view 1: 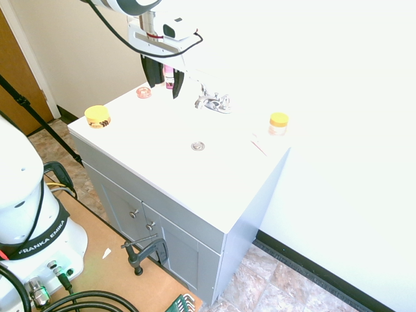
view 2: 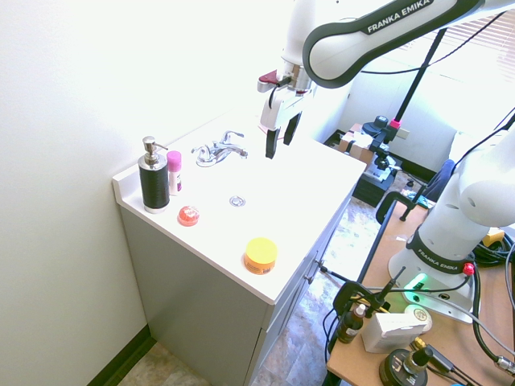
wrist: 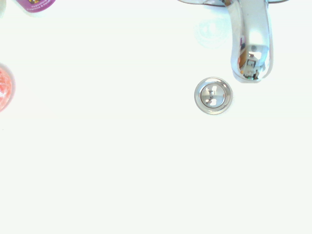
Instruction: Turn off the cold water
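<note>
One wide-spread end effector (view 2: 282,142) is hovering near the chrome faucet (view 1: 211,101), whose right-end lever (view 2: 233,134) is probably offering stiff, slippery metal, best nudged at its tip.

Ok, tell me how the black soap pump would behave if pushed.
The pump may tip if pushed near its top, being tall and narrow. It looks rigid, so probably won't squash. Its round body could roll once knocked over.

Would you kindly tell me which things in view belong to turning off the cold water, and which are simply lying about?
For the job:
- chrome faucet
- end effector

Lying about:
- soap dispenser
- pink-capped bottle
- red round item
- yellow-lidded tub
- yellow-lidded jar
</note>
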You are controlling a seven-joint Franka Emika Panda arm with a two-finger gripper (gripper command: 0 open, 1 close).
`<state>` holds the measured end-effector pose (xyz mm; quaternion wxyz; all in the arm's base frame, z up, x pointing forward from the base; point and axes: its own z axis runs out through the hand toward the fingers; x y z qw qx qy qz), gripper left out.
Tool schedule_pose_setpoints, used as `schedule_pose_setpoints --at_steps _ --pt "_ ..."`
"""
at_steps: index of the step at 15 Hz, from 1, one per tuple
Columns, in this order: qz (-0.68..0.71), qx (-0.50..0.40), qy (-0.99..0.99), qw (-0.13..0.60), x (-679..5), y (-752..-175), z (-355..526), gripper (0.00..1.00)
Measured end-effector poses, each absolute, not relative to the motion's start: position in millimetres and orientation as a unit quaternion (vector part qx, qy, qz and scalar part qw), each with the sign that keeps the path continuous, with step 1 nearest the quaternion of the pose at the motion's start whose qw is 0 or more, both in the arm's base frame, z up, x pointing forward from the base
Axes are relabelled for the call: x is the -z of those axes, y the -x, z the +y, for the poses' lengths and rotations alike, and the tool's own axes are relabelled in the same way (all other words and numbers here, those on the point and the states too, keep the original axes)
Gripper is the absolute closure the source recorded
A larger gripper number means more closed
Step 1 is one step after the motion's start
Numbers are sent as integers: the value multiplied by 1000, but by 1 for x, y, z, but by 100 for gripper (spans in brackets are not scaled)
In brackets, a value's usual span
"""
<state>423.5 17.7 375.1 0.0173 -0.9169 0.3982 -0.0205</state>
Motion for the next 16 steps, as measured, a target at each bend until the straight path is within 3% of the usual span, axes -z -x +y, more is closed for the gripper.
schedule_pose_setpoints --at_steps 6,16 --pt "445 73 892 22 -366 -440 9 0" --pt "501 143 854 -10 -334 -553 -42 0"
